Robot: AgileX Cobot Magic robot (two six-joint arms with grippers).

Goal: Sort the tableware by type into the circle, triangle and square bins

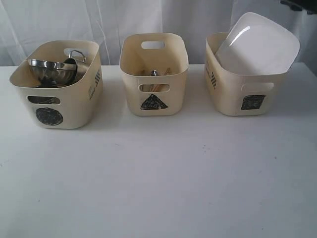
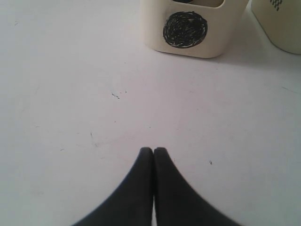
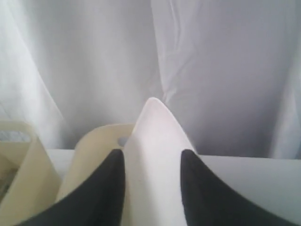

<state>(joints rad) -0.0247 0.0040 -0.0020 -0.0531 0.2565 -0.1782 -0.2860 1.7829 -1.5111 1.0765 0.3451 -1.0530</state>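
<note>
The large white rounded-square plate (image 1: 257, 44) stood leaning in the cream plastic tub marked with a black scribbled square (image 1: 233, 91), at the right end of the row on the white counter (image 1: 158, 178). It was tilted, one corner up, and a good half of it rose above the rim.

Through the right wrist camera the plate (image 3: 153, 141) showed beyond the two black fingers (image 3: 101, 188) of the right jaws. Its corner pointed away from the wrist and its long line ran straight out along the fingers. They stood apart, empty and clear of it, the plate already let go.

The left jaws were pressed closed on nothing, fingertips (image 2: 146, 157) over bare counter, well apart from the plate. Ahead of them was the circle-marked tub (image 2: 155, 33), which held the steel bowl with handle (image 1: 52, 69) and the steel handled mug (image 1: 77, 55). The triangle-marked tub (image 1: 173, 99) stood in the middle of the row.

To my eye the sorting looked all but done, with the right arm the nearer one. Any further retreat would need to stay clear of the plate, so as not to tip it out.
</note>
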